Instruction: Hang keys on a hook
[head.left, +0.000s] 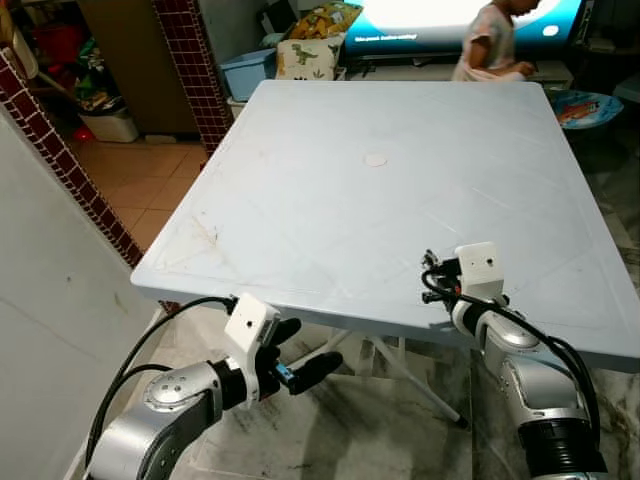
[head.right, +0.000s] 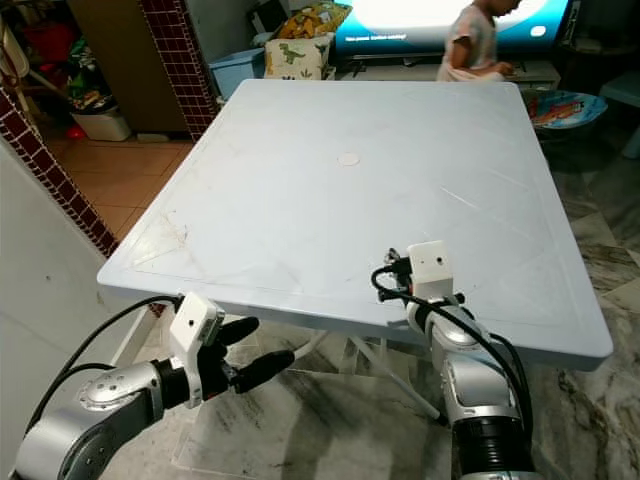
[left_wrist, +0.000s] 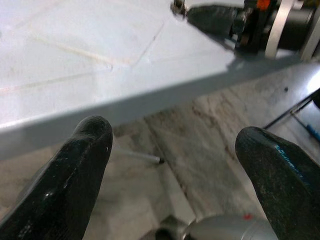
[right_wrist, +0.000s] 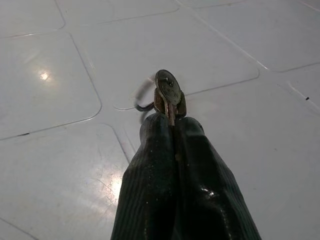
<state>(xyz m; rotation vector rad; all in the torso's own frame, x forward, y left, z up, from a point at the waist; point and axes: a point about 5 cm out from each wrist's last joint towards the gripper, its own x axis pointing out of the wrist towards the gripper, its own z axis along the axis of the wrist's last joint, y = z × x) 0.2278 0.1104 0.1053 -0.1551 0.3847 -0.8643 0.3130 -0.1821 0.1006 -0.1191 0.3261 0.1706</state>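
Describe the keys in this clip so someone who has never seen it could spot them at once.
Start from the big pale blue table; at its near edge the right gripper is over the top. The keys stick out from its shut black fingertips: brass-coloured metal on a thin wire ring, unlike the plain table.

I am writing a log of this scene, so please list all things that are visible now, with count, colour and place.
table: one, pale blue-white, in front of the robot
keys: one small bunch with a ring, brass-coloured, pinched over the table top
round mark: one, white, near the table's middle
cushion: one, cream with dinosaur print, beyond the table's far edge
bin: one, light blue, beside the cushion
screen: one, bright, at the far wall
person: one, in front of the screen
left gripper: one, black fingers, open, in front of the table's near edge
right gripper: one, black fingers, shut on the keys
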